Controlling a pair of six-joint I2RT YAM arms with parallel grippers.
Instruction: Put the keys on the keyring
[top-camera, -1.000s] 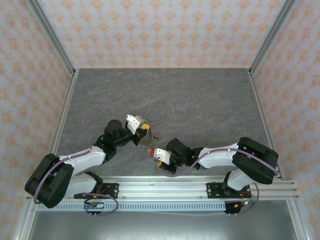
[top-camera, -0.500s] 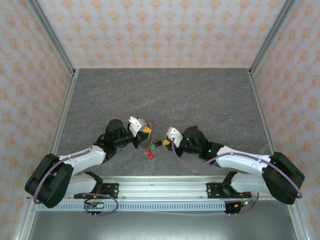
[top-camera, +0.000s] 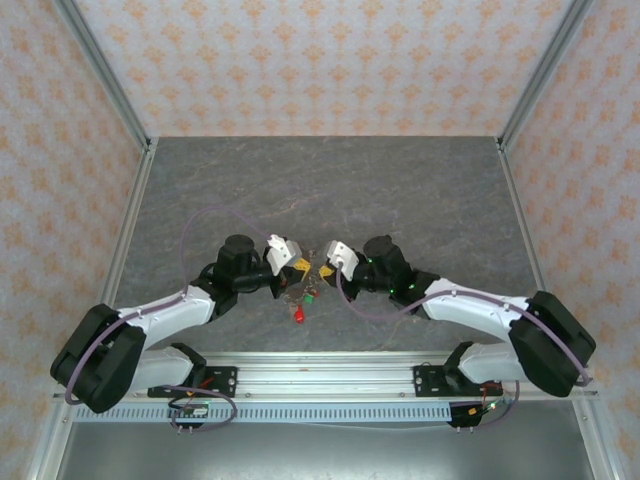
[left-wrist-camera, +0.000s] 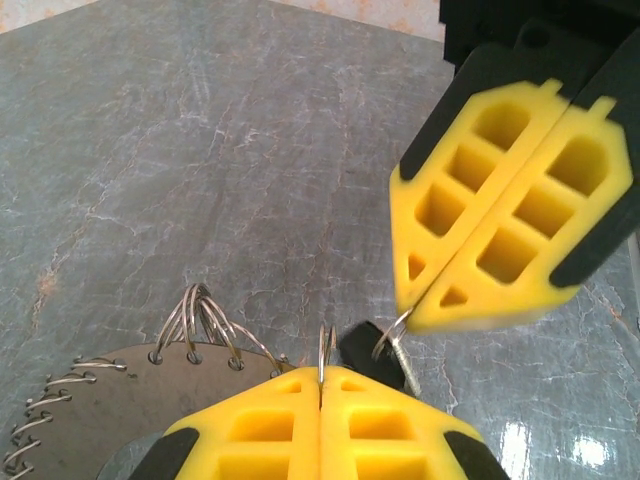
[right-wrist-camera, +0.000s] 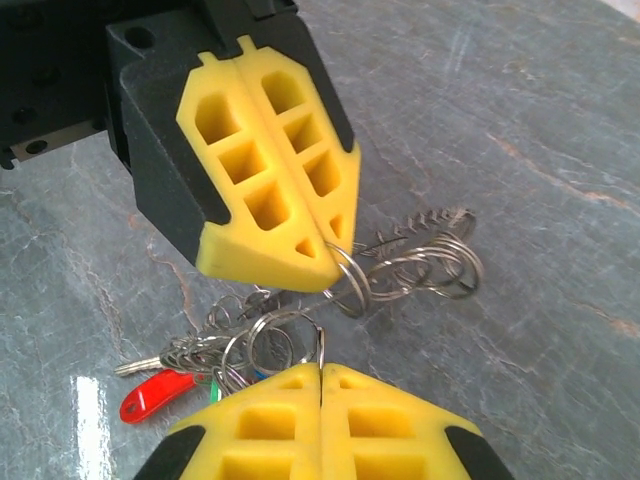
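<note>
keys (top-camera: 303, 303): the bunch sits just near of both hands. The red tag (top-camera: 299, 314) is nearest and the green tag (top-camera: 310, 296) is just beyond it. The red tag is nearer than a second ago and has barely shifted in the last half second.

right hand (top-camera: 324, 270): biggest change. A second ago it was low by the near rail with the arm folded. It has since swung far and up, and is now tip to tip with the left hand (top-camera: 300, 267). Its fingers are pressed together, pinching a small split ring of the keys. The black piece (left-wrist-camera: 365, 345) is just below its tips in the left wrist view.

left hand: drifted slightly right and near. Its fingers are pressed together on a thin wire loop of the keyring (left-wrist-camera: 110, 390).

keyring: grey-brown, with wire loops along its rim. It sits under and just left of the left hand, and its loops fan out right of the tips in the right wrist view.

bench (top-camera: 400, 190): grey stone-look surface running far of both hands.
</note>
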